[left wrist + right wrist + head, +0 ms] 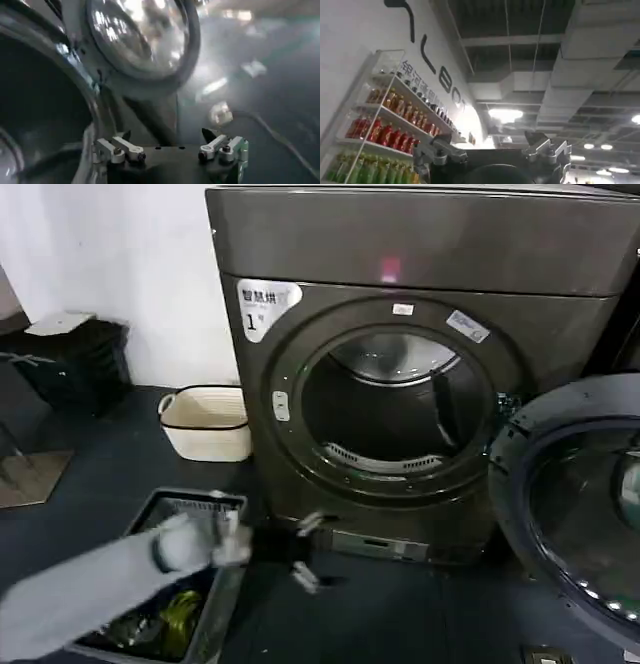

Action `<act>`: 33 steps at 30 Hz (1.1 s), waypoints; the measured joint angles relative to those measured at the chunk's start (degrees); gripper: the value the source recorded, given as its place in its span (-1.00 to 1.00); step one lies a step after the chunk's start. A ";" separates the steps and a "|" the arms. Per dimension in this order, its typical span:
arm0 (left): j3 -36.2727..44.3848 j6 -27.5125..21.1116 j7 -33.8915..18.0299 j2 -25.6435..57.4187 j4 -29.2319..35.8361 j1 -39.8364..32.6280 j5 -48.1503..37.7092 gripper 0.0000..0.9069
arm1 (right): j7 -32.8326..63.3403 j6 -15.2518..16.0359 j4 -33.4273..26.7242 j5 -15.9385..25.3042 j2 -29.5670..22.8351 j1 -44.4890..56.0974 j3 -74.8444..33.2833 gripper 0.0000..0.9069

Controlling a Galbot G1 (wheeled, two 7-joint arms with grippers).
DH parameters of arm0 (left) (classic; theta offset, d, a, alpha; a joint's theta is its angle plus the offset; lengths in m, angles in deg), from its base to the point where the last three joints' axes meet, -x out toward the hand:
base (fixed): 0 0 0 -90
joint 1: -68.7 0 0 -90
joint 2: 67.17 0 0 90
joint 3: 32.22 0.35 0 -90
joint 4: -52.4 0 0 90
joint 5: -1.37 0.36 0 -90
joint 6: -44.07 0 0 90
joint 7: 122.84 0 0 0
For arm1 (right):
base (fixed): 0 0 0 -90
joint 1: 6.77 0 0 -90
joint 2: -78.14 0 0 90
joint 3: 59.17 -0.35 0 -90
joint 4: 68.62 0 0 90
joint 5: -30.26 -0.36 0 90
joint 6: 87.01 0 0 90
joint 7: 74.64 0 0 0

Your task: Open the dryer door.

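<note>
Two baskets [207, 422] sit left of the open dryer door [575, 514].

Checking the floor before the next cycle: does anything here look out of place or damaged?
Nothing stands out. The round chrome-ringed dryer door is swung open to the right of the dark grey-bronze dryer, as intended. The open left gripper hangs low before it, holding nothing.

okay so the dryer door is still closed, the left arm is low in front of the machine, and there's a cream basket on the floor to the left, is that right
Not quite. In the head view the dryer door is swung open to the right, leaving the drum hole of the dryer exposed. The rest holds: the left end effector is low in front of the machine, and the cream basket sits on the floor to its left.
</note>
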 joint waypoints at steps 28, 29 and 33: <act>9.60 -0.66 5.87 23.75 -0.44 -11.21 10.43 1.00 | -0.54 -0.37 -0.37 0.64 0.85 -1.08 1.15 1.00; 9.59 -0.39 5.86 24.04 -0.64 -11.05 10.98 1.00 | -0.55 -0.38 -0.40 0.64 0.91 -1.08 1.15 1.00; 8.53 0.10 5.88 25.41 -1.74 -9.35 12.40 1.00 | -0.58 -0.46 -0.43 0.68 0.93 -1.23 1.23 1.00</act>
